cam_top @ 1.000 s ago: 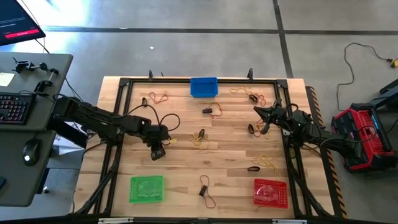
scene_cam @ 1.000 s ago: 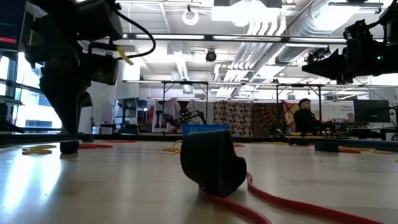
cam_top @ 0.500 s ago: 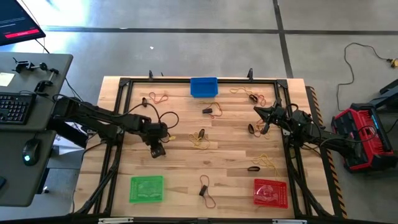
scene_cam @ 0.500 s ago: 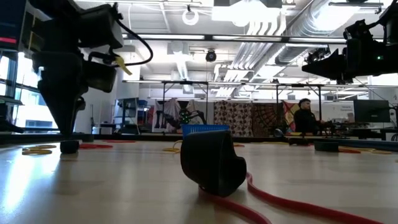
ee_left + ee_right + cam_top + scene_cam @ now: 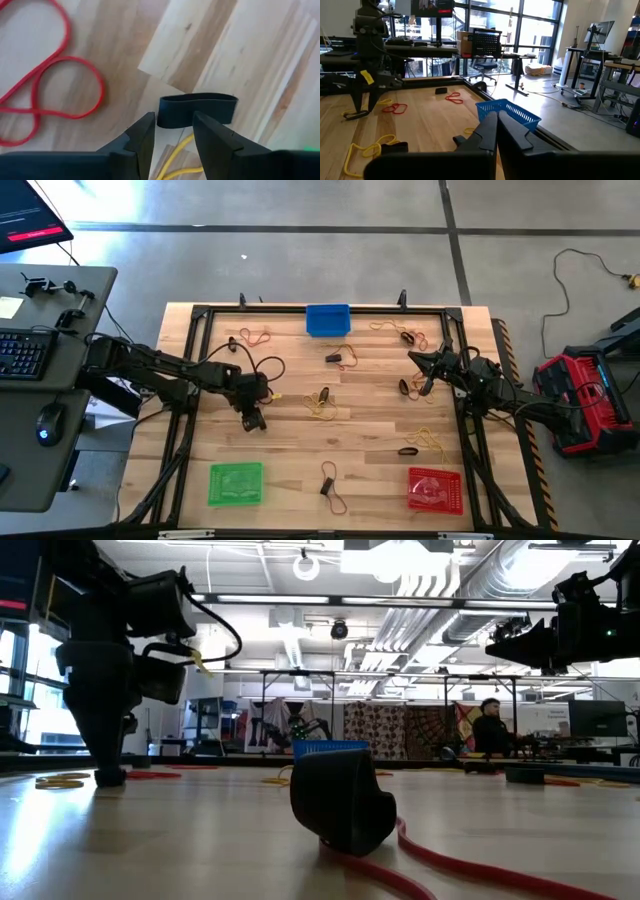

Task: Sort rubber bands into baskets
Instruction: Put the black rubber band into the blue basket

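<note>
Our left pincer (image 5: 172, 131) stands part-open on the counter (image 5: 290, 450), its fingers straddling a black rubber band (image 5: 197, 110) beside a red one (image 5: 50, 95); our right pincer (image 5: 496, 131), closed and empty, waits near the blue basket (image 5: 509, 111)

You're in robotics lab, open-plan industrial hall: exposed ceiling ducts (image 5: 470, 580), polished concrete floor (image 5: 300, 260), wooden desk (image 5: 370, 445) on black frame, keyboard (image 5: 22, 352) at side station, seated person (image 5: 492, 727) behind, tall windows (image 5: 535, 30).
</note>
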`<control>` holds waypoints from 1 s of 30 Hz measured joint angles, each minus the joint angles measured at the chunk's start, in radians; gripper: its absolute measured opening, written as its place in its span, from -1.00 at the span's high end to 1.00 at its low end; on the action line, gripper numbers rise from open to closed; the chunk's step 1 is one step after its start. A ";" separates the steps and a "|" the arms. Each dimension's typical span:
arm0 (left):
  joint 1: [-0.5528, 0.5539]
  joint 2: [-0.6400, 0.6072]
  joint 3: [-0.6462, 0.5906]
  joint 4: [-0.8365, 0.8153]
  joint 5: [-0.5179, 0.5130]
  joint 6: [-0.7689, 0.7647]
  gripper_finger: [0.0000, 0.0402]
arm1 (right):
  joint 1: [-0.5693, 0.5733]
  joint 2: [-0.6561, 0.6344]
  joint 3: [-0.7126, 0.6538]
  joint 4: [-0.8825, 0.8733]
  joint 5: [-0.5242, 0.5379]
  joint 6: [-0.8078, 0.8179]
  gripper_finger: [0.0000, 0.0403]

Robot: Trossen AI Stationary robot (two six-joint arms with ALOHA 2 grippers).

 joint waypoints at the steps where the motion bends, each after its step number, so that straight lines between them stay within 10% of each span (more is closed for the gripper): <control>1: 0.000 0.000 0.000 0.004 0.010 0.009 0.42 | 0.000 0.000 0.000 0.000 0.000 0.000 1.00; 11: 0.002 0.000 0.000 0.081 -0.016 0.067 0.97 | 0.000 0.000 0.000 0.000 0.000 0.000 1.00; 30: 0.208 -0.006 0.332 0.090 -0.110 0.024 1.00 | 0.000 0.000 0.000 0.000 0.000 0.000 1.00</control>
